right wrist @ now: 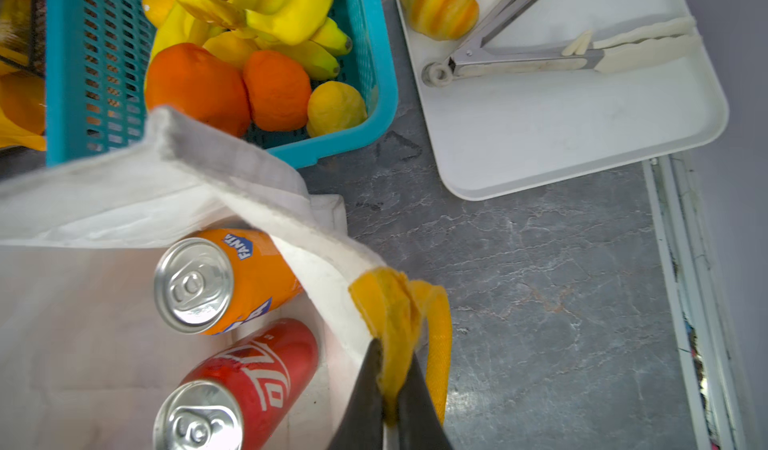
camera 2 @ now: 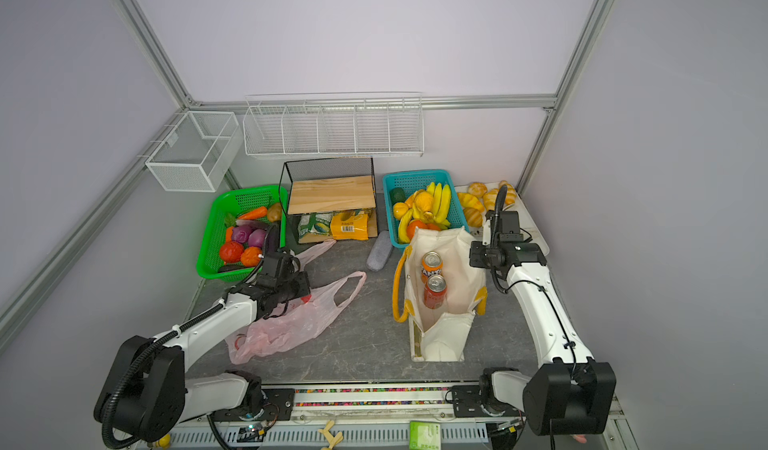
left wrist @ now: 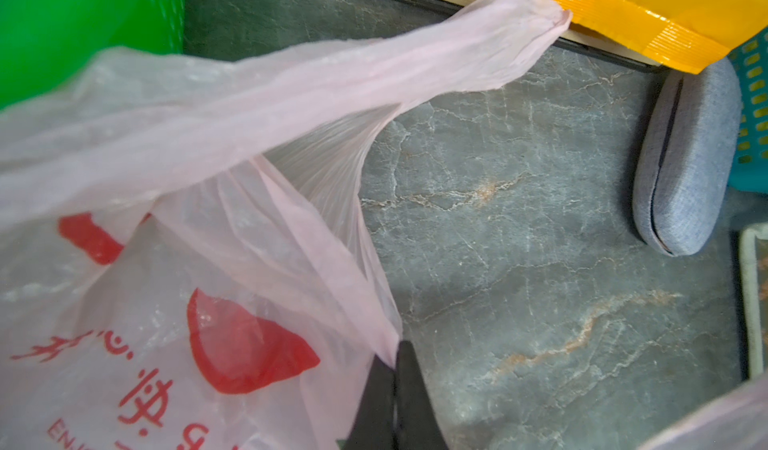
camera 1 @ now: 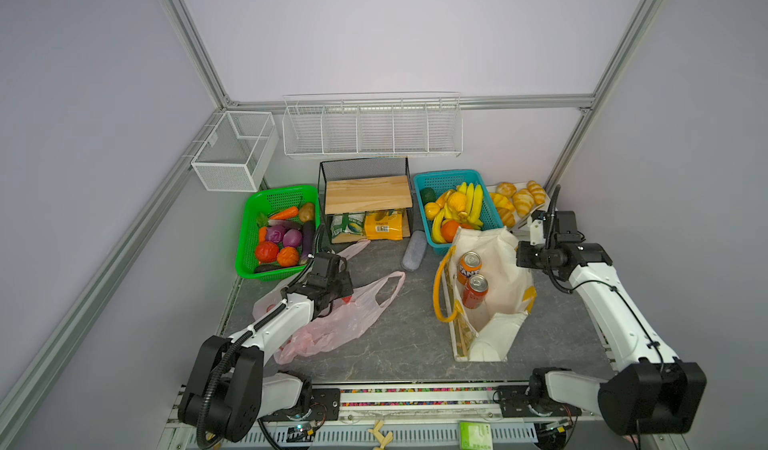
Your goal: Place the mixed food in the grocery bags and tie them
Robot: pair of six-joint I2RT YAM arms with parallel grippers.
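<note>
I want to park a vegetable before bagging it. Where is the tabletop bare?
Barest: the tabletop between the pink bag and the canvas tote, in front of the grey case. Another strip runs right of the tote. Crowded: the back row, green basket to tray.

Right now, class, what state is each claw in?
Left claw: shut on the pink bag.
Right claw: shut on the yellow handle of the tote.

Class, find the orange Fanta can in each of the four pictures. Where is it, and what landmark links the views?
Top view: orange Fanta can in the cream tote, right of centre.
Top view: the can in the tote, just right of centre.
Left wrist: not in it.
Right wrist: the can in the tote, beside the red soda can.
Shared landmark: the teal basket, in all four.
</note>
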